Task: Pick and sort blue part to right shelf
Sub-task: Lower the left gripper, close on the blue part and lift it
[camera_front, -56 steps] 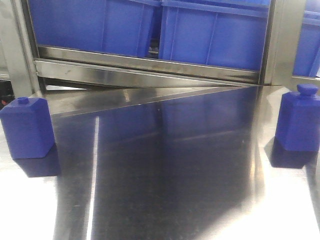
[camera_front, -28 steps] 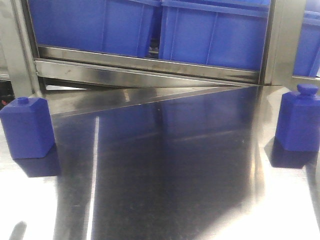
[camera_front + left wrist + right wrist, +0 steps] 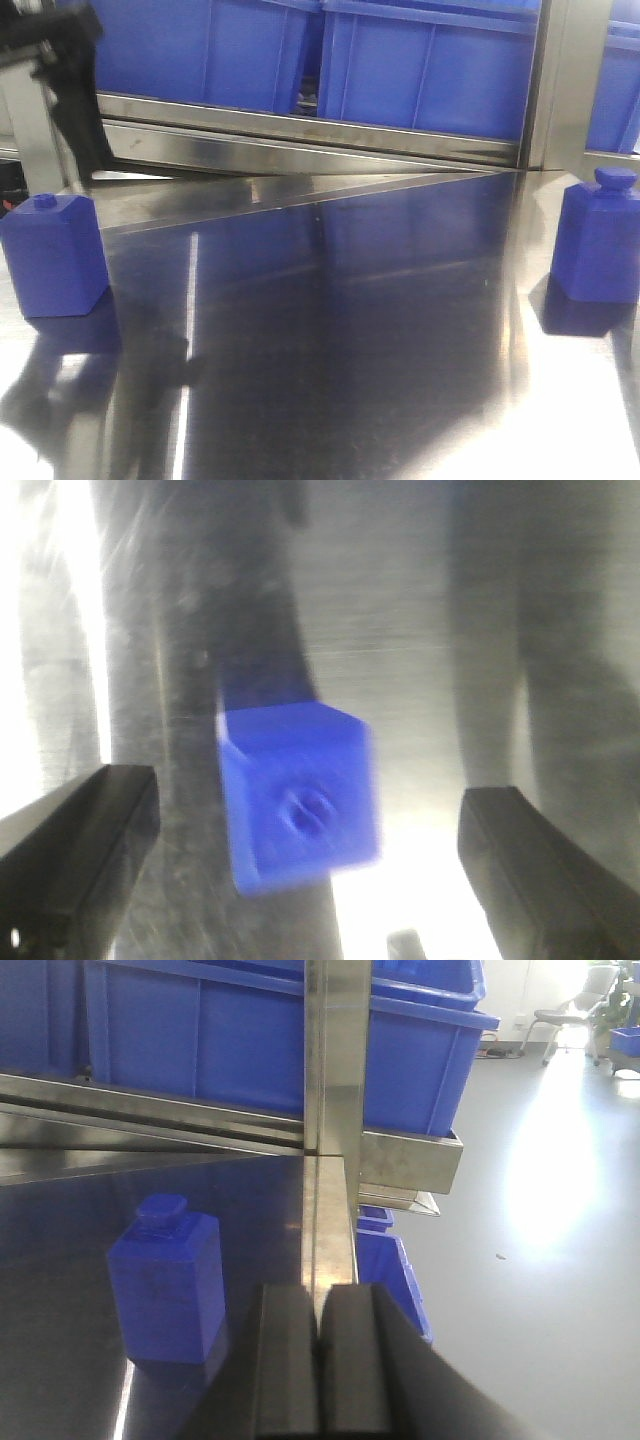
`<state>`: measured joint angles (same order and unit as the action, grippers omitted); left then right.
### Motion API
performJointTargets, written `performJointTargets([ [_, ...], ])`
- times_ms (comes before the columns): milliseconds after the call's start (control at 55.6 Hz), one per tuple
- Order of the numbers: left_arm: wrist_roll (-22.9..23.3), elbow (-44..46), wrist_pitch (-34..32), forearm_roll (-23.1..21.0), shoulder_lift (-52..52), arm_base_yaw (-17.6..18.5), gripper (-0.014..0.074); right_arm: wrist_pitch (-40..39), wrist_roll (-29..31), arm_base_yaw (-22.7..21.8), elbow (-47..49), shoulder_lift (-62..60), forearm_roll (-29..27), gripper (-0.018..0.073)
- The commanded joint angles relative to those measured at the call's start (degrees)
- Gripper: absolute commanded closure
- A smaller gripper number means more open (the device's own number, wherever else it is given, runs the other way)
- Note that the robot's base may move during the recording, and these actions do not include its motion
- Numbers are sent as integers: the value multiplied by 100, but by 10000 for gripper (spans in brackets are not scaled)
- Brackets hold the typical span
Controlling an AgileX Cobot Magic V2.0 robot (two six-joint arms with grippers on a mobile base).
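Observation:
The blue part (image 3: 55, 255), a small blue block with a tiny nub on top, stands on the steel table (image 3: 330, 330) at the far left. My left gripper (image 3: 80, 130) hangs above and just behind it. In the left wrist view, blurred, the blue part (image 3: 300, 800) is seen from above between the wide-open fingers (image 3: 85, 850) of the left gripper (image 3: 308, 815), touching neither. My right gripper (image 3: 320, 1310) is shut and empty, beside the blue block with a wider cap (image 3: 170, 1275). The right shelf's blue bins (image 3: 430, 70) sit behind the table.
The wider-capped blue block (image 3: 598, 240) stands at the table's right edge. A steel shelf rail (image 3: 300, 150) runs along the back, with a steel post (image 3: 335, 1110) ahead of the right gripper. More blue bins (image 3: 390, 1265) sit low on the floor to the right.
My left arm has come into the front view at the upper left, above the blue part. Its shadow now falls on the table at the lower left. The blocks have not moved.

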<state>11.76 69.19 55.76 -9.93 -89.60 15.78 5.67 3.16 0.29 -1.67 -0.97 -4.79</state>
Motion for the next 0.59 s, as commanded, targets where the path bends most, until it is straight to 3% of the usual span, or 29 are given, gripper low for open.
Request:
performJointTargets([
  [0,124,207,-105,-25,-5,36,-55,-536,8,-32,43,-64,-13,501],
  [575,124,207,224,-124,-732,36,-42,-536,8,-32,43,-64,-13,501],
])
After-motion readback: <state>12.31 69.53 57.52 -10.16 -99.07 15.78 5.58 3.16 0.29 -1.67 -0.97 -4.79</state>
